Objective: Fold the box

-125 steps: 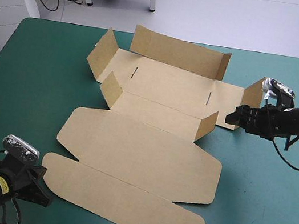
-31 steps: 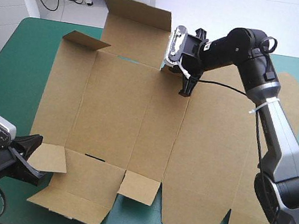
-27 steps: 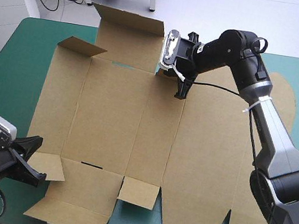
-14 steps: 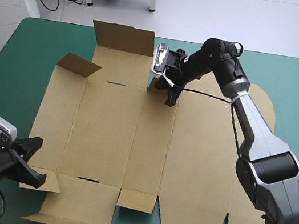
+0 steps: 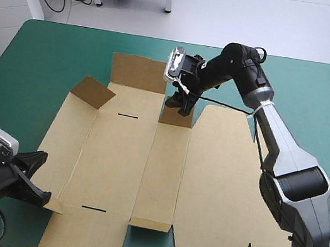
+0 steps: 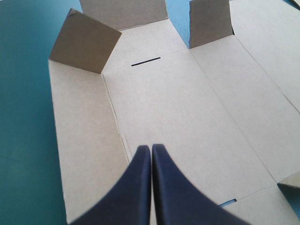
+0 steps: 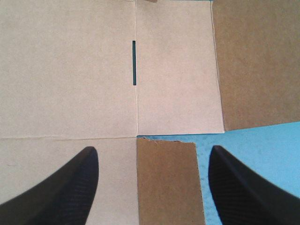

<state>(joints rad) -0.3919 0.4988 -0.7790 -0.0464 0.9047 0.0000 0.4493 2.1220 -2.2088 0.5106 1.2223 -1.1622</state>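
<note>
Box (image 5: pixel 119 166) lies opened out on the teal-green tabletop (image 5: pixel 49 52), brown board mostly flat, with the long lid panel (image 5: pixel 222 197) flat under the right arm. Right claw (image 7: pixel 153 151) hovers over the far edge with black fingers (image 7: pixel 70 187) spread wide. A small flap (image 7: pixel 166 183) stands up between them and a narrow slot (image 7: pixel 134 63) shows ahead. Beside that claw, the far wall panel (image 5: pixel 137 71) and corner flap (image 5: pixel 92 91) tilt up. Left claw (image 6: pixel 151 148) is pressed together into one point above the board's near edge. Contact with the board is unclear.
</note>
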